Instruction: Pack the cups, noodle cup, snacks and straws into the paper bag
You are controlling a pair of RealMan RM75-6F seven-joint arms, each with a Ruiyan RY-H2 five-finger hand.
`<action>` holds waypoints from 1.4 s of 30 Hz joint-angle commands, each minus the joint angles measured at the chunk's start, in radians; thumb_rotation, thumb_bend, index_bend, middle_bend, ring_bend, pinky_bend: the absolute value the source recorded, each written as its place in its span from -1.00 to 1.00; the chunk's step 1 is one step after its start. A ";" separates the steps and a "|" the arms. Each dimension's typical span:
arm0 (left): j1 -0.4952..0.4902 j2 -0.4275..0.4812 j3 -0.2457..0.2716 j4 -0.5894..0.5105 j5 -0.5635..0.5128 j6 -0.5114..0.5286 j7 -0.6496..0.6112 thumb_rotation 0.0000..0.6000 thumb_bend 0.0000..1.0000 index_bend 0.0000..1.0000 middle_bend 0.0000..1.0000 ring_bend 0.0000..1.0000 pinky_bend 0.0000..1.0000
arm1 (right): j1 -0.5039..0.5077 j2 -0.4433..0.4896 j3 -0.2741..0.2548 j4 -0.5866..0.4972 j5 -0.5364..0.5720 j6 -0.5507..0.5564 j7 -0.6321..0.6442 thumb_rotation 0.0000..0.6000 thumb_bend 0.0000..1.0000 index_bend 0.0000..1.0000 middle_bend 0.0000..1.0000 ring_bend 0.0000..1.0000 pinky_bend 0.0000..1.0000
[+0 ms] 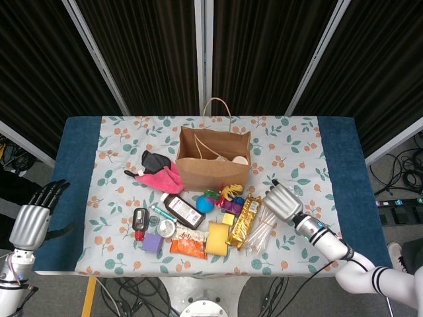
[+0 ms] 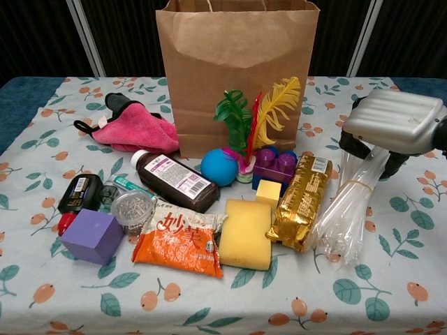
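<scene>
In the head view, the paper bag (image 1: 213,158) stands open at the centre of the floral tablecloth (image 1: 297,142), with pale items visible inside it. Below it lies a cluster of things: a gold snack pack (image 1: 242,221), an orange snack packet (image 1: 188,246) and a yellow sponge (image 1: 218,238). At centre right the right hand (image 1: 281,201) rests palm-down on the upper end of the straws (image 1: 259,231), its fingers curled over the bundle, which slants down toward the lower left and touches the gold snack pack. At the far lower left the left hand (image 1: 31,221) hangs off the table edge, fingers spread and holding nothing.

In the chest view, the right hand (image 2: 394,125) sits at the right edge, its dark fingers (image 2: 354,148) wrapped down around the top of the straws (image 2: 346,216). The bundle tilts to the lower left, its lower end against the gold snack pack (image 2: 300,202). The paper bag (image 2: 237,70) rises at top centre, and the orange snack packet (image 2: 179,244) lies at lower centre.
</scene>
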 commanded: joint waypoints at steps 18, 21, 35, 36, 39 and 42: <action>-0.017 0.022 -0.001 -0.061 0.037 0.018 0.001 1.00 -0.79 -0.65 -0.57 -0.70 -0.58 | -0.071 0.562 0.334 -0.541 0.166 0.375 -0.141 1.00 -0.67 0.69 0.36 0.17 -0.32; -0.023 0.032 -0.001 -0.067 0.044 0.017 -0.003 1.00 -0.79 -0.65 -0.57 -0.70 -0.58 | -0.029 0.565 0.388 -0.537 0.234 0.370 -0.273 1.00 -0.67 0.69 0.36 0.17 -0.32; -0.038 0.038 -0.007 -0.045 0.033 0.001 -0.068 1.00 -0.79 -0.65 -0.57 -0.70 -0.58 | 0.197 0.407 0.408 -0.454 0.479 0.312 -0.924 1.00 -0.66 0.69 0.36 0.17 -0.39; -0.038 0.038 -0.008 -0.044 0.030 0.001 -0.079 1.00 -0.80 -0.65 -0.57 -0.70 -0.58 | 0.209 0.390 0.401 -0.446 0.483 0.312 -0.948 1.00 -0.66 0.69 0.36 0.17 -0.40; -0.040 0.039 -0.016 -0.036 0.023 0.005 -0.105 1.00 -0.79 -0.65 -0.57 -0.70 -0.58 | 0.243 0.320 0.386 -0.423 0.494 0.333 -1.009 1.00 -0.66 0.69 0.36 0.17 -0.41; -0.040 0.039 -0.020 -0.020 0.018 0.008 -0.125 1.00 -0.79 -0.65 -0.57 -0.70 -0.58 | 0.270 0.235 0.375 -0.392 0.488 0.378 -1.048 1.00 -0.66 0.69 0.36 0.17 -0.42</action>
